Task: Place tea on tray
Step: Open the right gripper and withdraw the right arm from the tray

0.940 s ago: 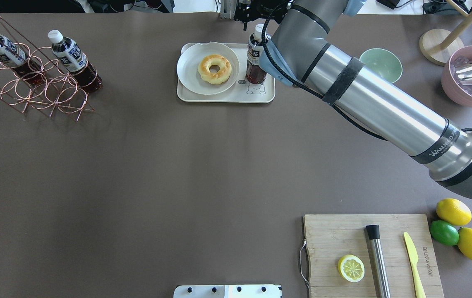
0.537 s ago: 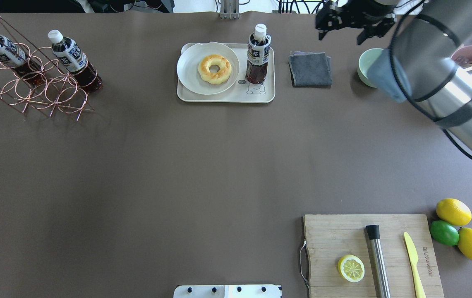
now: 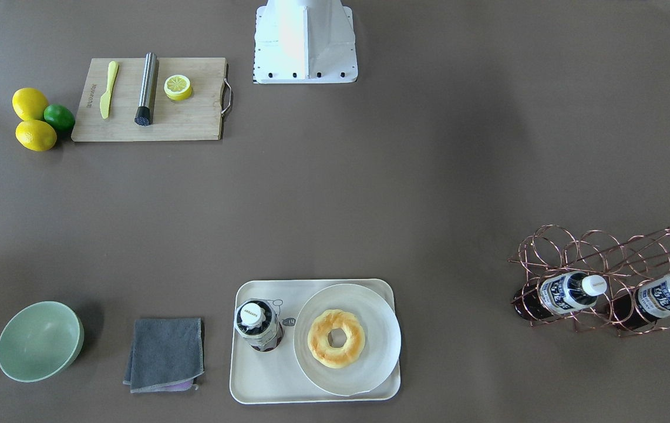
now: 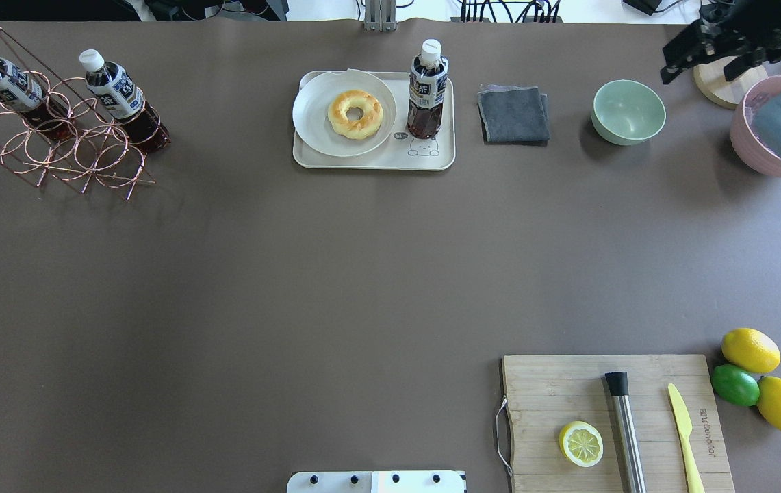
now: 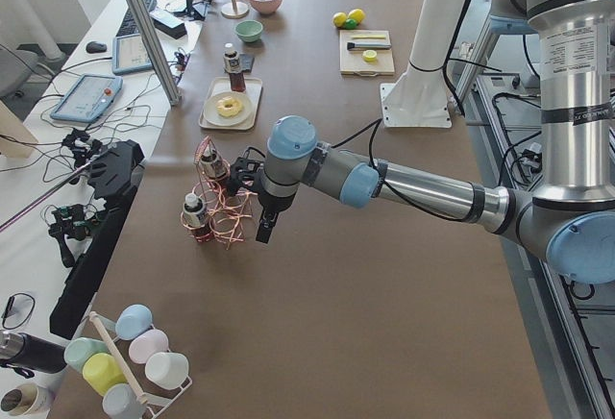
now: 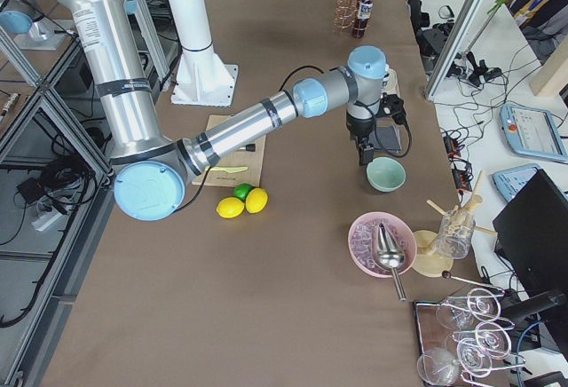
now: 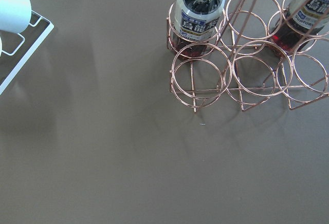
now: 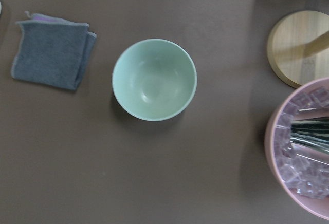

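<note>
Brown matte tabletop fills our views. Midway along its far edge, opposite the robot's base, we see a cream-white rectangular tray [image 4: 376, 163] with a raised rim and a small drawn bear. On it a small clear plastic tea bottle [image 4: 426, 89], dark reddish-brown with a white cap, stands upright at the end towards the right edge, just beside a round white plate [image 4: 311, 116] holding a ring doughnut [image 4: 355, 114]. The tea bottle stands free of both claws. Our right claw [image 4: 707, 68] hangs over the far right corner, well apart from the tray, its fingers spread, near a pale green bowl [image 4: 628, 111] and a pink bowl [image 4: 753, 154]. Our left claw [image 5: 261, 234] hovers near the far left corner beside a copper wire rack [image 4: 61, 147] that carries two more such bottles [image 4: 115, 89]. It is spread.
</note>
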